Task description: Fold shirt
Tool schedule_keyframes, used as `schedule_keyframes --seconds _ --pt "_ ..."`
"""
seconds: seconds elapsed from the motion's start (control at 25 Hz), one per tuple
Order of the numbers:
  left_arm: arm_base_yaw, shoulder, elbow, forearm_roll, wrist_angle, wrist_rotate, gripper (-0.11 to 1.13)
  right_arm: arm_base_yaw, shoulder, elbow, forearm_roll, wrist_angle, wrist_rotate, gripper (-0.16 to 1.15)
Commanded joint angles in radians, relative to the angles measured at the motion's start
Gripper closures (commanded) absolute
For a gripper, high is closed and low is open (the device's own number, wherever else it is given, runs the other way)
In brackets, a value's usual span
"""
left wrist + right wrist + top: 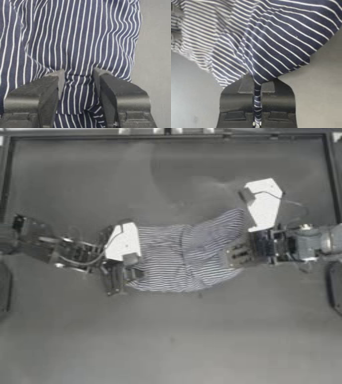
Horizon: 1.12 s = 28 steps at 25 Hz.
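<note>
- Navy-and-white fine-striped soft fabric shirt (184, 255) lies bunched and creased on the dark table (167, 338), about mid-table.
- Left gripper (127, 273) at the shirt's left edge; in its wrist view a fold of striped cloth (78, 87) sits between the jaws, which stand apart on either side of it, touching.
- Right gripper (242, 255) at the shirt's right edge, jaws clenched tight on a thin pinch of fabric (257, 100).
</note>
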<state>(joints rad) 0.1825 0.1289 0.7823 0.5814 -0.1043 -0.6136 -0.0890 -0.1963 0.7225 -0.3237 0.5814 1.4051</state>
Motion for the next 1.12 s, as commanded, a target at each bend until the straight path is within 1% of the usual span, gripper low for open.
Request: schedule_keyframes --seconds 0.04,0.16,0.36,0.72,0.96,1.12 --pt "0.000 0.037 -0.052 0.000 -0.031 0.002 0.23 -0.005 -0.029 -0.074 0.038 0.058 -0.041 0.91" --pt "0.000 0.084 -0.092 0.003 -0.055 0.005 0.23 -0.006 -0.029 -0.103 0.037 0.098 -0.051 0.91" --pt "0.002 0.124 -0.147 0.005 -0.072 0.005 0.23 -0.006 -0.028 -0.127 0.048 0.138 -0.064 0.91" --pt "0.011 0.137 -0.202 0.006 -0.077 0.006 0.23 -0.029 -0.003 -0.195 0.121 0.176 -0.189 0.91" --pt "0.015 0.083 -0.199 0.006 -0.074 0.006 0.23 -0.041 0.031 -0.212 0.158 0.198 -0.238 0.91" --pt "0.021 0.009 -0.179 0.006 -0.066 0.006 0.22 -0.049 0.031 -0.212 0.167 0.210 -0.250 0.91"
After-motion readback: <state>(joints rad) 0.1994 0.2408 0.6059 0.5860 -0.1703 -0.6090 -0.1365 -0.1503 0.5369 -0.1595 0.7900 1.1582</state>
